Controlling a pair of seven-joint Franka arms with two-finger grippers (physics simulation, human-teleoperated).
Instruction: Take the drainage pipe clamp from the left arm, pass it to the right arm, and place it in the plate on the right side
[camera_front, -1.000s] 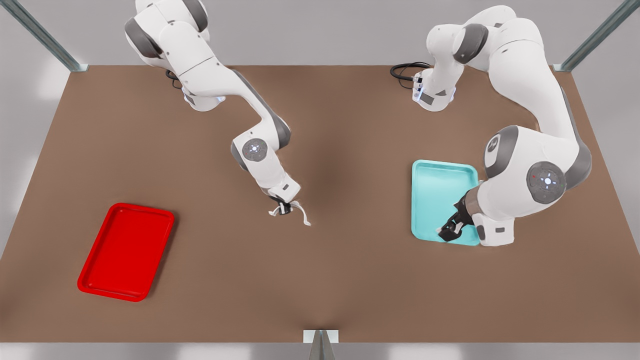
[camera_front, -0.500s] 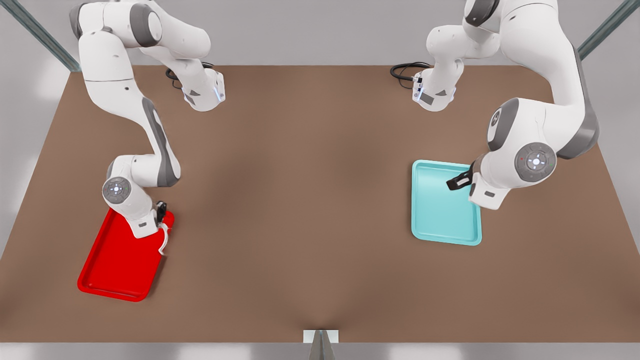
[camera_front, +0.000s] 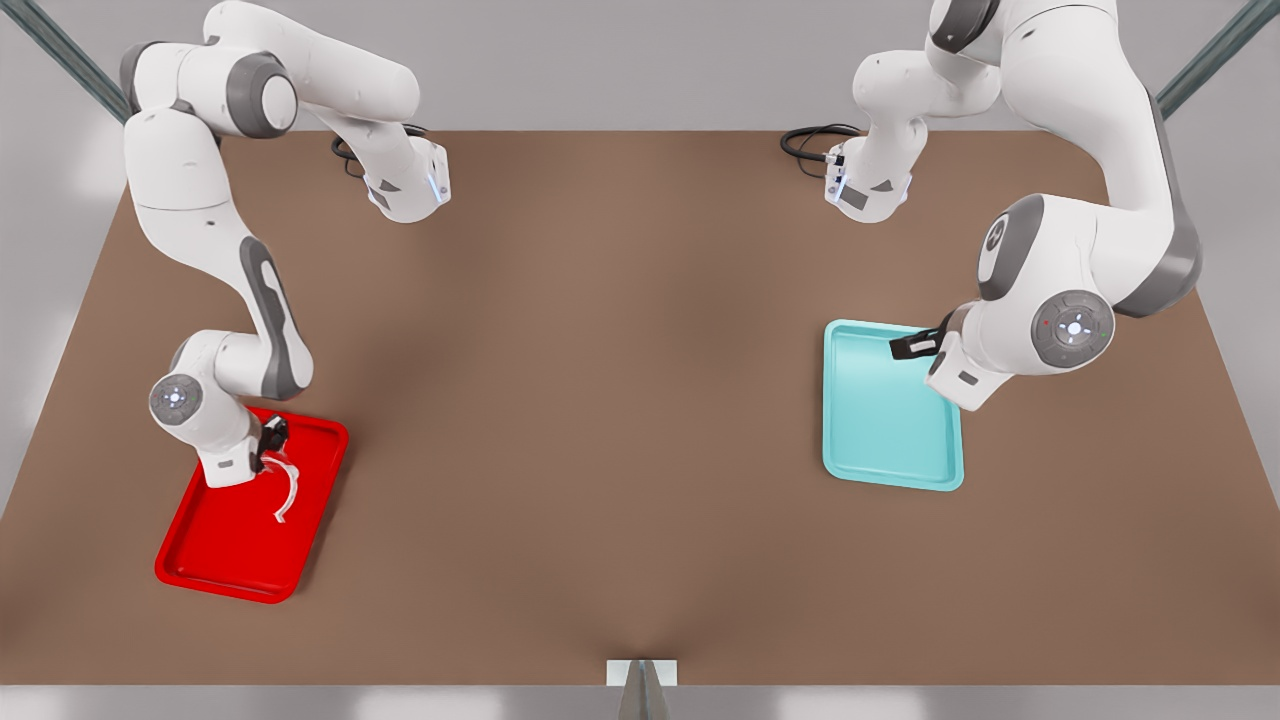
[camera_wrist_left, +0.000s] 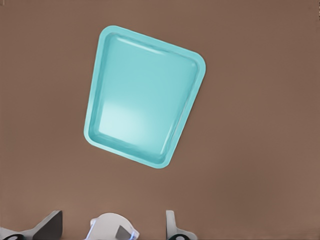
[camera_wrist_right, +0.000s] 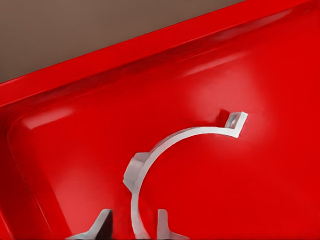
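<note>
The white drainage pipe clamp (camera_front: 288, 487) is over the inside of the red plate (camera_front: 225, 555), near its far end at the front view's left. My right gripper (camera_front: 271, 438) is right at the clamp's upper end. In the right wrist view the clamp (camera_wrist_right: 170, 142) curves across the plate's floor (camera_wrist_right: 75, 125), and its strap runs between the right gripper's (camera_wrist_right: 134, 225) fingers with red showing on both sides, so the gripper is open. My left gripper (camera_front: 915, 345) hangs open and holds nothing above the far edge of the teal tray (camera_front: 880, 430).
The teal tray (camera_wrist_left: 140, 110) holds nothing and lies on the brown table (camera_front: 620, 400) at the front view's right. Both arm bases and black cables stand along the table's far edge. A small metal bracket (camera_front: 641, 680) juts up at the near edge.
The right arm carried the clamp from the table's middle to the red plate, lowered over its inside and opened its fingers. The left gripper rose off the teal tray toward its far edge.
</note>
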